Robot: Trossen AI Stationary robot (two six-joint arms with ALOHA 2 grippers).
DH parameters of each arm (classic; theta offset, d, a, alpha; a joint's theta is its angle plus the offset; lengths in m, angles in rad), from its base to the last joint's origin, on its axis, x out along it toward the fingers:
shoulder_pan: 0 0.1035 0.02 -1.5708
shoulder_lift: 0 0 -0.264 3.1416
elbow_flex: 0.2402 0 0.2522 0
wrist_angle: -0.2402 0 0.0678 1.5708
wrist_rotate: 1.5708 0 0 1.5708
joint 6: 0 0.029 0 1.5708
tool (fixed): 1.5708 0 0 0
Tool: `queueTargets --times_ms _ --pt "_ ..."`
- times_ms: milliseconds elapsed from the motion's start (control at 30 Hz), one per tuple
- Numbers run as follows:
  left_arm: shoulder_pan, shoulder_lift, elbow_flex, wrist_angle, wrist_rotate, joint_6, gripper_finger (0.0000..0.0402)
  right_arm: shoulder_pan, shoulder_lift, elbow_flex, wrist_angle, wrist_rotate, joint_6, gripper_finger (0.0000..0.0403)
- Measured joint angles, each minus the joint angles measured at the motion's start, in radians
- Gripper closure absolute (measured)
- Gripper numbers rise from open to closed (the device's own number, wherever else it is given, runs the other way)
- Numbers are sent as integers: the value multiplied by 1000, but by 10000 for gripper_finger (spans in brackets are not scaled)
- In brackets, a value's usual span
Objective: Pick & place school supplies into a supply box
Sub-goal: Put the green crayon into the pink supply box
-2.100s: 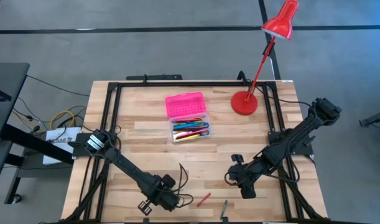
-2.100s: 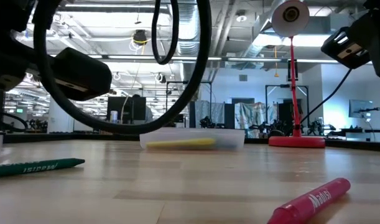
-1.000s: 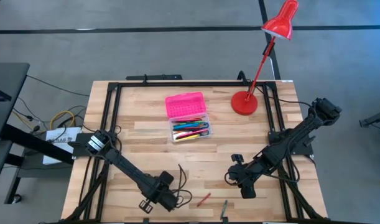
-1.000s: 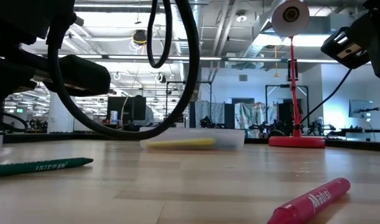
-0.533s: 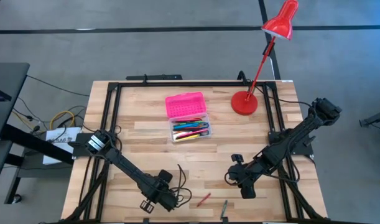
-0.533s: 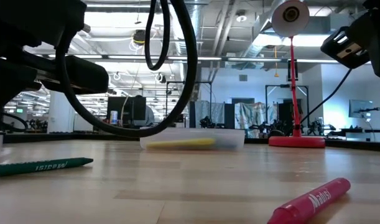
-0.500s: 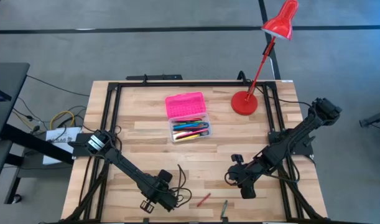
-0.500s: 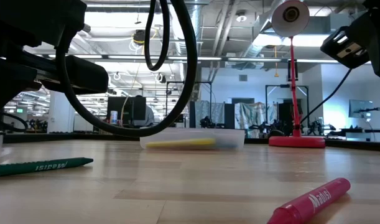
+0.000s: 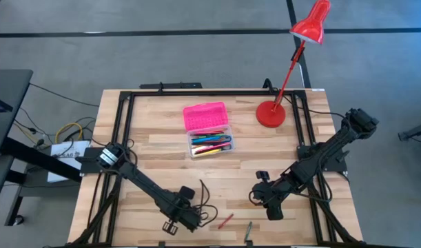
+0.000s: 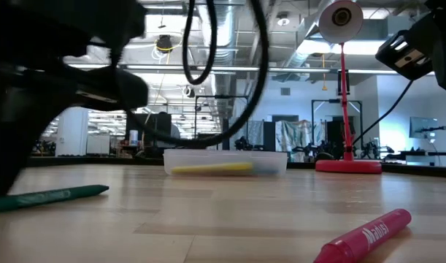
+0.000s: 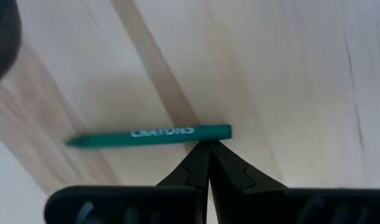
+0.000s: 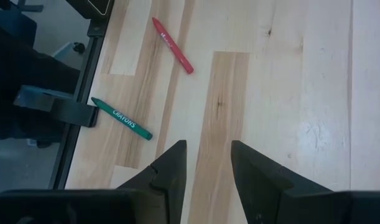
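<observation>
The supply box (image 9: 210,145) stands open at the table's far middle, its pink lid (image 9: 205,116) flung back and several coloured supplies in the clear base. A red crayon (image 9: 226,220) and a green crayon (image 9: 249,231) lie near the front edge. Another green crayon (image 11: 149,134) lies under my left gripper (image 11: 208,144), which is shut, points straight down and hides it in the high view. My right gripper (image 12: 205,149) hangs open over bare wood right of the crayons, holding nothing. My left gripper's shut fingertips (image 11: 199,155) stand right beside the green crayon, near its blunt end (image 11: 224,130), coming from above and pointing down. I cannot tell whether they touch it. The crayon lies flat on the table.
A red desk lamp stands on its base (image 9: 270,114) at the far right. A black frame (image 9: 120,103) runs round the table's edges. Bare wood lies between the box and the crayons.
My left gripper has moved a little toward the table's right edge, staying shut and rolling slightly about its downward axis. The green crayon by my left gripper has shifted slightly to the right; the other crayons and the box lie where they were.
</observation>
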Motion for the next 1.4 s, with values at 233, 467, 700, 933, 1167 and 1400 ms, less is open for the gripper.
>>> queueTargets --times_ms 233,467,700,933,1167,1400 --pt "48 7 6 169 -76 36 401 0 0 0 0 2 -4 285" --pt "121 -1 8 220 -96 2 401 2 0 0 -2 -1 15 285" --pt "163 -28 25 213 -114 49 401 20 0 0 -14 -1 33 285" --pt "226 -33 24 300 -290 193 389 15 0 0 -16 43 29 285" --pt "348 -11 22 375 -237 391 299 11 0 0 -16 51 29 285" --pt "466 99 77 340 -132 364 208 12 0 0 -15 53 77 285"
